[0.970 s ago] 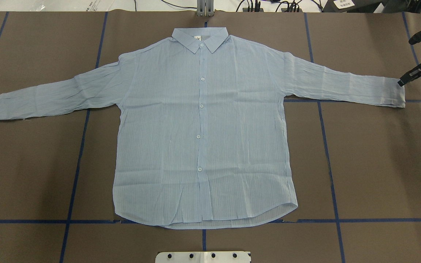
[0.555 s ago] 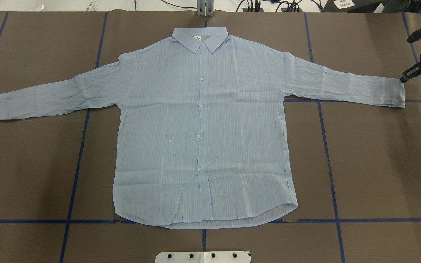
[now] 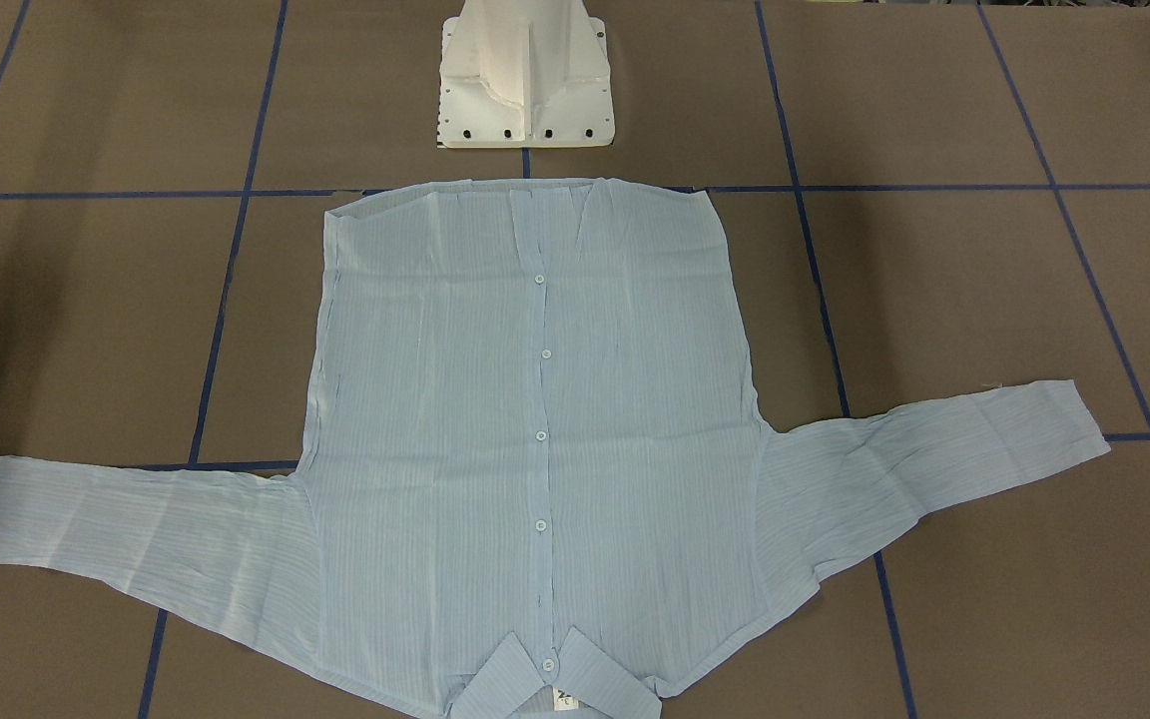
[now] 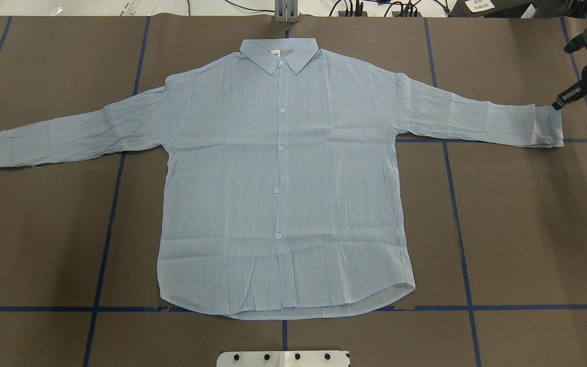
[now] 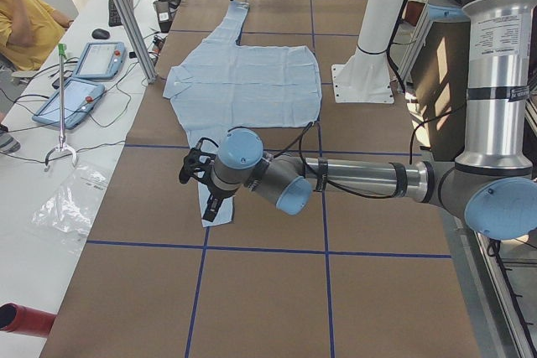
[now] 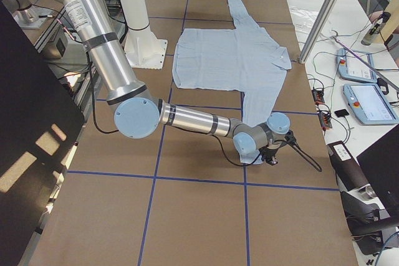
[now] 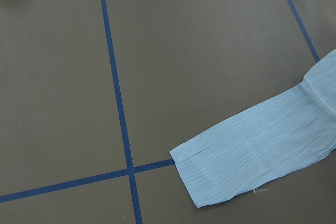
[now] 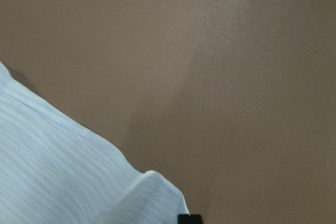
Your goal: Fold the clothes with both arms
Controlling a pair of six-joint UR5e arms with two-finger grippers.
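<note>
The light-blue striped shirt (image 4: 283, 178) lies flat and buttoned, front up, with both sleeves spread out; it also shows in the front view (image 3: 535, 419). My right gripper (image 4: 556, 105) is at the far corner of the right sleeve's cuff (image 4: 545, 127). In the right wrist view that corner (image 8: 157, 192) curls up to one black fingertip (image 8: 190, 219), so the gripper looks shut on it. My left gripper (image 5: 201, 194) shows only in the exterior left view, high above the left cuff (image 7: 231, 177). I cannot tell whether it is open or shut.
The white pedestal base (image 3: 525, 90) stands just behind the shirt's hem. Blue tape lines (image 4: 112, 204) cross the brown table cover. A bench with tablets (image 5: 84, 81) and a seated person (image 5: 29, 23) runs along the far side. A metal post (image 4: 286, 12) stands beyond the collar.
My right gripper has moved a little toward the table's far edge at the cuff corner. The cuff's end has shifted slightly inward and its far corner has risen. The rest of the shirt lies as before.
</note>
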